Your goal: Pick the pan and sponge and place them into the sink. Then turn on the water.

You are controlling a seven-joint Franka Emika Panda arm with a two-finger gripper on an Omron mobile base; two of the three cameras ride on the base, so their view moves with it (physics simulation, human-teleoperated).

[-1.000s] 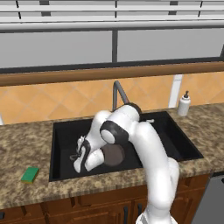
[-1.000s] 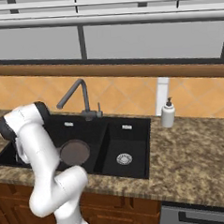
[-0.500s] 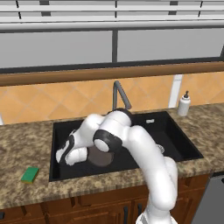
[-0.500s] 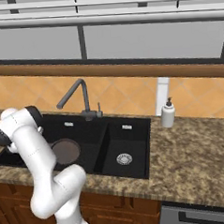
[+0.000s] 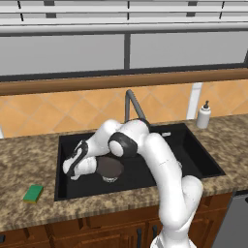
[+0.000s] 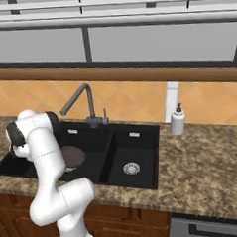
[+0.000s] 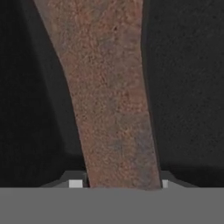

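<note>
Speckled brown granite desk [image 5: 29,160] under window, orange tile backsplash. Black double sink [image 5: 193,155] set in desk. Pan [image 5: 110,167] on wide basin floor; handle mostly hidden behind tool [image 5: 72,169], running toward 9 o'clock. Tool grip: cannot tell. Sponge [image 5: 33,193] on desk, 8 o'clock of sink.

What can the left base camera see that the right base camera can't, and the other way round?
Left base view: the green sponge on the counter beside the sink. Right base view: a round silver drain in the narrower basin. Both: the pan in the wide basin, the faucet and the soap bottle.
</note>
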